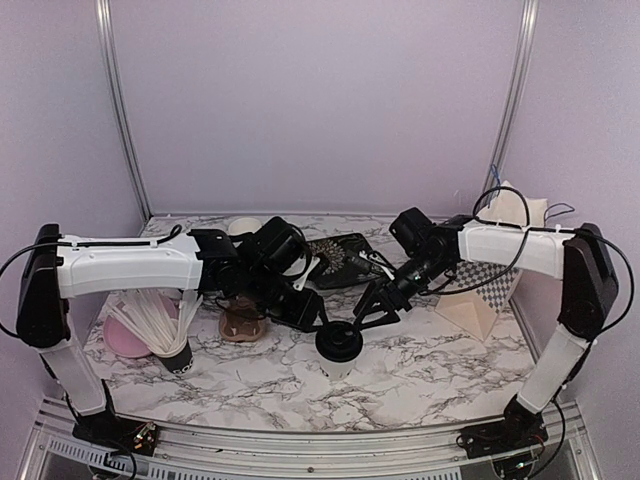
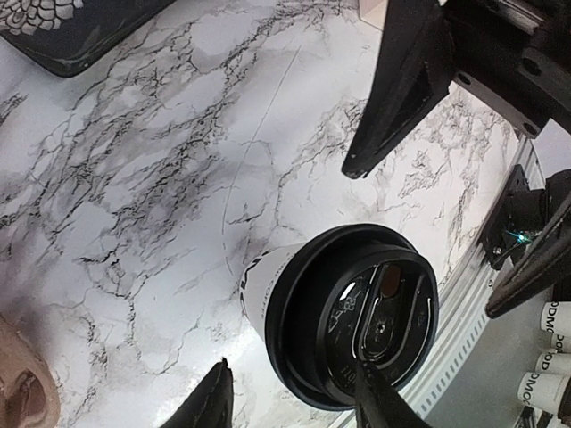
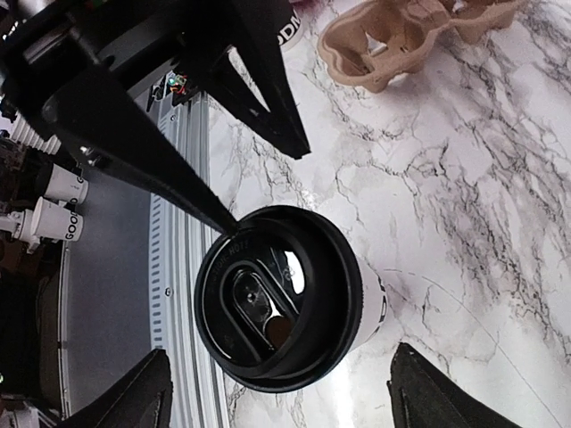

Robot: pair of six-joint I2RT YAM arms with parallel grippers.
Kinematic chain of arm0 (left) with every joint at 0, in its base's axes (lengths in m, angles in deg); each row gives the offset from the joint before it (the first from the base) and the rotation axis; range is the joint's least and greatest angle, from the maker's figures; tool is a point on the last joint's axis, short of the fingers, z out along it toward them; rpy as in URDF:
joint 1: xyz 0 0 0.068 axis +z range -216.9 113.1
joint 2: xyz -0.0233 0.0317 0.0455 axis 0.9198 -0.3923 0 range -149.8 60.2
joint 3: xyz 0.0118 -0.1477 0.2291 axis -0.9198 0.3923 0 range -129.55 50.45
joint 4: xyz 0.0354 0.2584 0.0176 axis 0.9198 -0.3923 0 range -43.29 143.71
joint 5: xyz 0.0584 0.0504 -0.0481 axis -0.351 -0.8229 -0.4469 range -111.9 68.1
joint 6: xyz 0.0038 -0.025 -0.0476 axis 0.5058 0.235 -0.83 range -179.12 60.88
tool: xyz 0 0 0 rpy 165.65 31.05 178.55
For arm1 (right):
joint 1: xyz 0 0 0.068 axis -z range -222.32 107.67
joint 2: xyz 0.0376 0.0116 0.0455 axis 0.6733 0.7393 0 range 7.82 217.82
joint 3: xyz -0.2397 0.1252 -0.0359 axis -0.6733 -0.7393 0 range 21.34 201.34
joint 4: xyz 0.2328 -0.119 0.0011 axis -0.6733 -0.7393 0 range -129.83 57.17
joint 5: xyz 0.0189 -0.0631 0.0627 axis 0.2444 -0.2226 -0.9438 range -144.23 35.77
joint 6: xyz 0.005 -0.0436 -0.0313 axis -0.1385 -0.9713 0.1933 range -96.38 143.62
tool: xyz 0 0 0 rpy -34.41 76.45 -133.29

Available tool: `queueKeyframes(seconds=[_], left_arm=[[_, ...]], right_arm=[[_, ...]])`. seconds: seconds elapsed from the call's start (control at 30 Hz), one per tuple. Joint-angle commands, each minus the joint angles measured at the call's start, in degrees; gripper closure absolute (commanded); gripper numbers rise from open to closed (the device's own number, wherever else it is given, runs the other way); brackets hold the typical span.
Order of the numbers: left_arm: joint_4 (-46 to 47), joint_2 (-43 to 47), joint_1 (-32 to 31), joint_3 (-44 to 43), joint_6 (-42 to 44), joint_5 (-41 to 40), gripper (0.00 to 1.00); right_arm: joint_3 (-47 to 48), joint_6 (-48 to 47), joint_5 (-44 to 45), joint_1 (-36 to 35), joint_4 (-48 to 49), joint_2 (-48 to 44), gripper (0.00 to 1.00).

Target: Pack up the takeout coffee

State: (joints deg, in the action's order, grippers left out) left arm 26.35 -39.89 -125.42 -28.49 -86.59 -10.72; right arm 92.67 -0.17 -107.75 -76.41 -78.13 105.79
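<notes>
Shows coffee cup upright, black lid skyward, long axis vertical; finds left gripper and right gripper close by, fingers apart.

Wht cup w/ blk lid, upright, front-ctr of table.

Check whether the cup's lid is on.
On. The black lid covers the whole mouth of the upright cup, seated evenly round its rim in both wrist views.

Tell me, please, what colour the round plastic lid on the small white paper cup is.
Black; the round plastic lid shows best in the right wrist view.
</notes>
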Motion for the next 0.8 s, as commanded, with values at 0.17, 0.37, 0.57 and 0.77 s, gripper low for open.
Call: queueKeyframes(seconds=[0.17, 0.37, 0.57, 0.77], left_arm=[[1.7, 3.8, -0.1, 2.1, 0.4, -2.6, 0.51], [7.9, 3.0, 0.0, 1.4, 3.1, -2.3, 0.44], [9.8, -1.7, 0.0, -0.3, 3.4, -0.8, 0.44], [12.5, -3.7, 0.0, 1.3, 1.9, 2.3, 0.52]], right_arm=[[-5.9, -1.5, 3.6, 0.2, 2.3, -4.6, 0.09], [-6.4, -2.6, 7.2, -1.9, 3.1, -4.6, 0.03], [-5.5, -2.7, 9.6, -3.3, 3.1, -2.9, 0.03], [-3.9, -3.5, 9.2, -4.2, 2.4, -1.8, 0.01]])
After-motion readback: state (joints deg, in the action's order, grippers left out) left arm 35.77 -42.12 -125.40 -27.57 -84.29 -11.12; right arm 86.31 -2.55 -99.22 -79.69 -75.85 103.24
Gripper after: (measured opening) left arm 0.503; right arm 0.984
